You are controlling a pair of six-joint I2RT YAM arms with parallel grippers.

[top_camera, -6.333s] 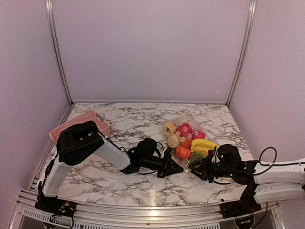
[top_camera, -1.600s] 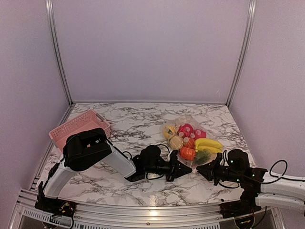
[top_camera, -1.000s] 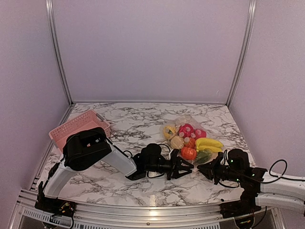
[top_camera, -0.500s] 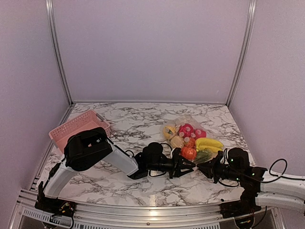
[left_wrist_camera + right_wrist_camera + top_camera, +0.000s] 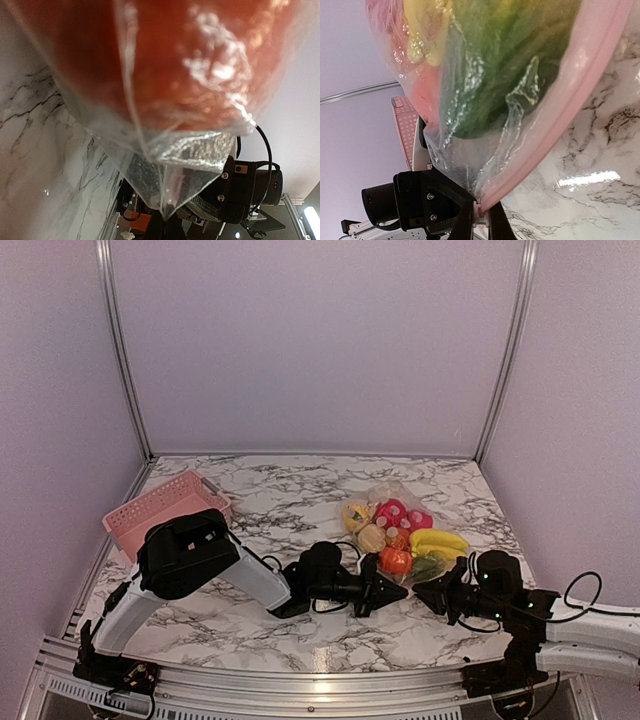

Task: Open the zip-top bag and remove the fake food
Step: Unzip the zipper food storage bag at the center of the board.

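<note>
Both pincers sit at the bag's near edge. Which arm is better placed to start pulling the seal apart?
Right, probably: the right pincer is shut on the pink zip strip of the zip-top bag. The left pincer is shut on clear film beside an orange-red food piece, so it suits bracing.

Lab test booth, plain walls [image 5: 320, 340], alu frame [image 5: 125, 350]

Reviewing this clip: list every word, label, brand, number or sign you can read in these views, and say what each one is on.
None can be read in any view.
bag: clear plastic with a pink zip strip; no print shows.
basket: plain pink, no label shows.
left arm and right arm: no marking legible at this size.
</note>
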